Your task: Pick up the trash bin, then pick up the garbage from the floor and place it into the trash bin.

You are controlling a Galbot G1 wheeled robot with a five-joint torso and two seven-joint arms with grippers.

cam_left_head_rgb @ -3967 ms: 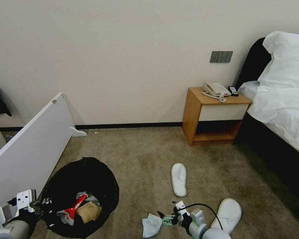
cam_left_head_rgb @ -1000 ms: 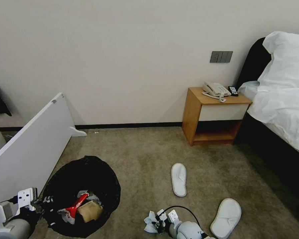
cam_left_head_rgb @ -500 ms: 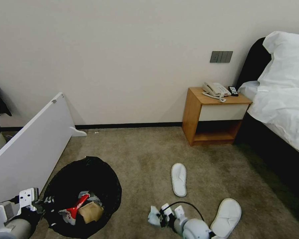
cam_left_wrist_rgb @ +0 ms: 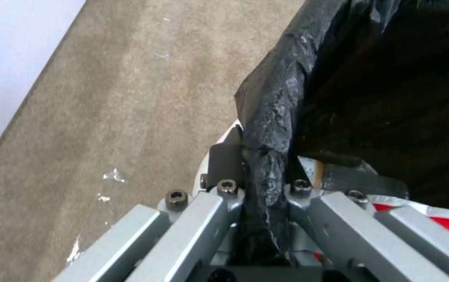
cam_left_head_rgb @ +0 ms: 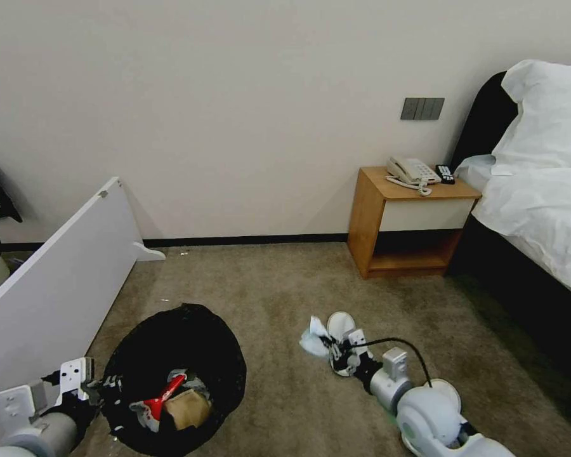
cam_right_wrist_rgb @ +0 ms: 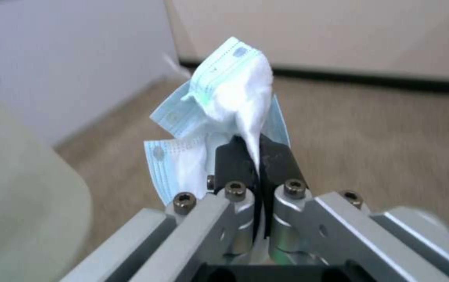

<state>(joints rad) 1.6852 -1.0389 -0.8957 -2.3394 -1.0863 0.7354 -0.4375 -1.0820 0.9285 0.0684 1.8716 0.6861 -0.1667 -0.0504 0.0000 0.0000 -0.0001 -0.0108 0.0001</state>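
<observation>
- Big change from half a second back: right claw now up off the carpet and swung forward, out in front of the near slipper, with the crumpled face mask coming along for the ride. Was low down near the bottom edge of the head view a moment ago.
- Means the pickup worked, by the look of it. Mask no longer on the floor, so only the carry over to the bin left for this piece.
- Right wrist view confirms the grip: black pads pinched tight on a fold of the mask, rest of it puffing out past the tips.
- Right arm stretched out low from the lower right corner, wrist roughly level, claw pointing toward the wall and a bit left.
- Trash bin sitting off to the left, well apart from the mask. Red wrapper and cardboard scrap already inside.
- Left claw clamped on the bag-covered rim, bin looking slightly nudged to the right compared with before.
- Left arm tucked low at the bottom left, just holding the bin.
- Second slipper partly hidden behind the right arm, not yet collected.
</observation>
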